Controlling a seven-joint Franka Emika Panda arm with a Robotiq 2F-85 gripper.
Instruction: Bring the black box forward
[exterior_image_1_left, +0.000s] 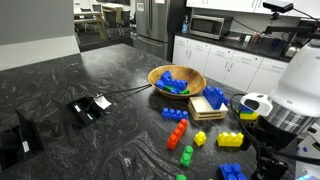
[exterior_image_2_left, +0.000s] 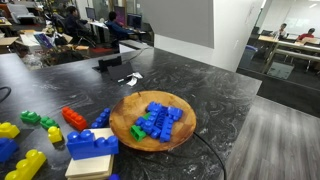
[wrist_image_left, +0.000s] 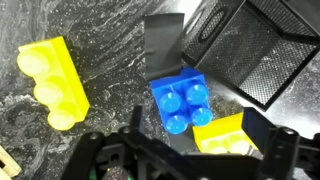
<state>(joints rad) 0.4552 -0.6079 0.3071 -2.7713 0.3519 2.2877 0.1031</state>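
The black box (wrist_image_left: 250, 45), with thin mesh walls, fills the top right of the wrist view on the dark marbled counter. My gripper (wrist_image_left: 192, 140) hangs low over the counter just short of it, with its fingers spread wide and open. A blue four-stud brick (wrist_image_left: 180, 100) and a small yellow brick (wrist_image_left: 225, 132) lie between the fingers and the box. Nothing is held. In an exterior view the gripper (exterior_image_1_left: 264, 150) is at the right edge under the white arm, and the box cannot be made out there.
A long yellow brick (wrist_image_left: 50, 80) lies to the left. A wooden bowl of blue bricks (exterior_image_1_left: 176, 82) (exterior_image_2_left: 150, 120), a wooden tray (exterior_image_1_left: 207, 103) (exterior_image_2_left: 90, 155), loose bricks (exterior_image_1_left: 178, 132), a flat black gadget (exterior_image_1_left: 90, 107) and a black stand (exterior_image_1_left: 20, 140) are on the counter.
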